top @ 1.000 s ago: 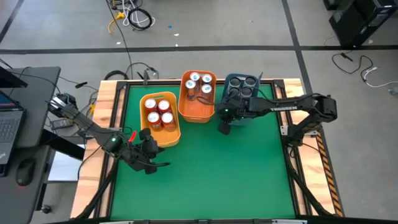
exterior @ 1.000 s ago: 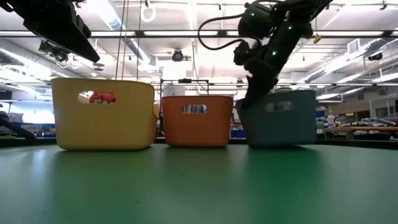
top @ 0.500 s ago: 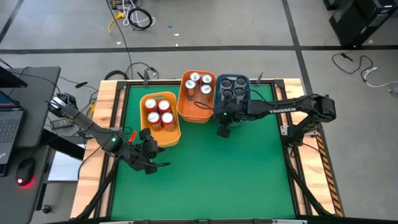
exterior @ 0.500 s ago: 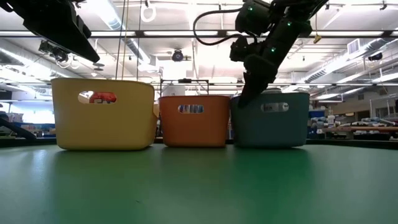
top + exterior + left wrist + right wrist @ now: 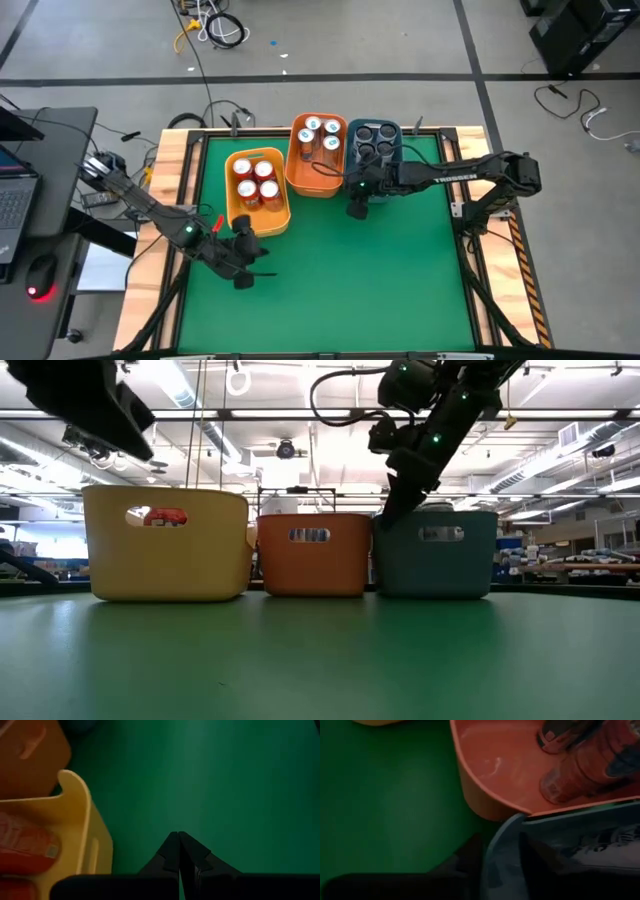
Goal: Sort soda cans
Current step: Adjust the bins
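Blue bin [image 5: 560, 850] wall straddled by spread right fingers [image 5: 465, 860]: lift clear vertically. Left fingers [image 5: 172, 852] pressed together, still moving.

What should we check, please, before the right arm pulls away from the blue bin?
1. Right gripper free of the blue bin: not ok; its fingers straddle the bin's corner wall, slightly apart.
2. Blue bin beside the orange bin: ok; in the low view their walls meet.
3. Cans sorted by colour: ok; red cans in the yellow bin, white cans in the orange bin, dark cans in the blue bin.
4. Loose cans on the green mat: ok; none visible.
5. Left gripper out of the way: ok; shut, over the mat near the yellow bin.
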Controlling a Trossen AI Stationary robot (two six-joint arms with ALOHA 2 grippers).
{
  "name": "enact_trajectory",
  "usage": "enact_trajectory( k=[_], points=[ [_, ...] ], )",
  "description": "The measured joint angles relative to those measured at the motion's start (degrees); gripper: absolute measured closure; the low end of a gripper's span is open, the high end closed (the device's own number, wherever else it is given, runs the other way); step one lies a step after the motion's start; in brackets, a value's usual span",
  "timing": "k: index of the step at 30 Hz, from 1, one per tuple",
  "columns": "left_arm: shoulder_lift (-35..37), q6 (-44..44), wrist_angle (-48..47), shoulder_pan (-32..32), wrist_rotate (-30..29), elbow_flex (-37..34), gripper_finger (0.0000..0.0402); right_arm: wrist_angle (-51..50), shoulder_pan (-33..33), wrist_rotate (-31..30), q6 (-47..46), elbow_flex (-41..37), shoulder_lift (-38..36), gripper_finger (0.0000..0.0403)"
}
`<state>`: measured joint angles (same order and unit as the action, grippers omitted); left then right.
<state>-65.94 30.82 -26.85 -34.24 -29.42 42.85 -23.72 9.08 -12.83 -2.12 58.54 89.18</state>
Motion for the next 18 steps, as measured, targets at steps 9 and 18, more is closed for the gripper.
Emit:
enact_trajectory(
  k=[9,18],
  points=[
    [-8.8,11.0,-12.7,1.6,-1.7,0.0,0.0402,-6.0,-1.6,-0.9,0.4,5.7,-0.5,0.0194],
    [-10.0,21.1,-25.4,2.6,-10.0,0.0,0.0402,-7.2,-3.6,-1.0,1.2,9.1,-0.5,0.0187]
  ],
)
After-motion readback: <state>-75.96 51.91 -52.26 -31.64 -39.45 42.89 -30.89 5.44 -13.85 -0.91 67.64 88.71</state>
